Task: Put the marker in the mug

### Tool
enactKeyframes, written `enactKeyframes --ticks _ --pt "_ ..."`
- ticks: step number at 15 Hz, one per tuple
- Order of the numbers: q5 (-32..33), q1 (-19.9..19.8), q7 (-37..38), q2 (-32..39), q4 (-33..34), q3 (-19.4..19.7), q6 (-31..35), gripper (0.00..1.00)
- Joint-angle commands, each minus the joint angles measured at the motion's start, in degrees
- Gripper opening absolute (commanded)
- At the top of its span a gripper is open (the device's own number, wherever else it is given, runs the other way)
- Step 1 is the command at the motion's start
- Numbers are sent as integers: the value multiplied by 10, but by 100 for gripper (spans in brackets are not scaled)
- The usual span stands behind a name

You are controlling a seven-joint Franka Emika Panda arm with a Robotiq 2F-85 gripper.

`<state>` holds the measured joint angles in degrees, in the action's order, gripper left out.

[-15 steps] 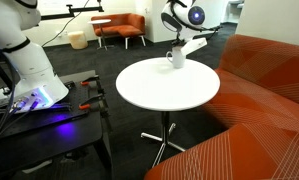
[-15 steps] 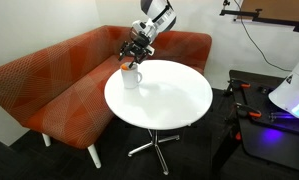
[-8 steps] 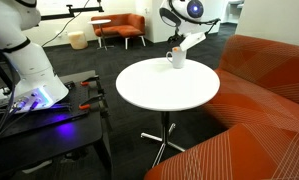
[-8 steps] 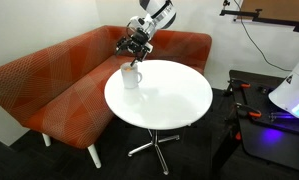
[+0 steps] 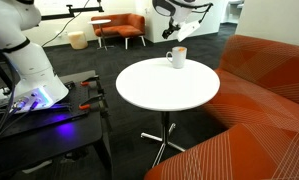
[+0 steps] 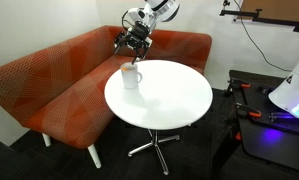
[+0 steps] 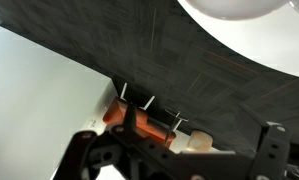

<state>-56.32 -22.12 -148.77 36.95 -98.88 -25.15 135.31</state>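
Marker: an orange end shows at the mug's rim in both exterior views. It is not on the bare tabletop and not between the fingers, so its long axis can't be read. Our guess is that it sits inside the mug (image 6: 130, 76); both exterior cameras see part of the opening.

Mug: plain white glazed ceramic, a squat cylinder with a loop handle, standing upright. It is close to the table's edge on the sofa side. In an exterior view (image 5: 177, 57) it stands near the far edge.

Gripper (image 6: 130, 41): hangs clear above the mug, roughly straight over it and touching nothing. There is only one arm, so no choice of hand. In the wrist view the dark fingers (image 7: 87, 150) stand wide apart at the bottom corners. We see only background between them, so we read the jaws as spread and empty.

The coming move turns on the drop line: the mug's mouth lies directly beneath the hand. If the marker is already in, only a retreat is left.

Table (image 6: 169, 100): round, smooth matte white top on a thin metal pedestal.

Beyond the table:
- Sofa (image 6: 49, 85): orange woven fabric with a fine ribbed pattern.
- Carpet (image 7: 189, 60): dark, faintly lined.
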Motion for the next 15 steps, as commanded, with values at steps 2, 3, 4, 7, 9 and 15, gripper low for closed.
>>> enactKeyframes --ticks 2,3,4,7,9,15 --pt "44 -45 -6 -65 -75 -66 32 100" --pt "52 -57 -6 -75 -89 -85 40 100" --pt "62 -72 -6 -83 -100 -104 46 100" --pt "92 -120 -6 -101 -137 -169 73 100" --pt "114 -160 -6 -105 -158 -219 93 100" --pt "123 -167 0 -88 -150 -231 82 100"
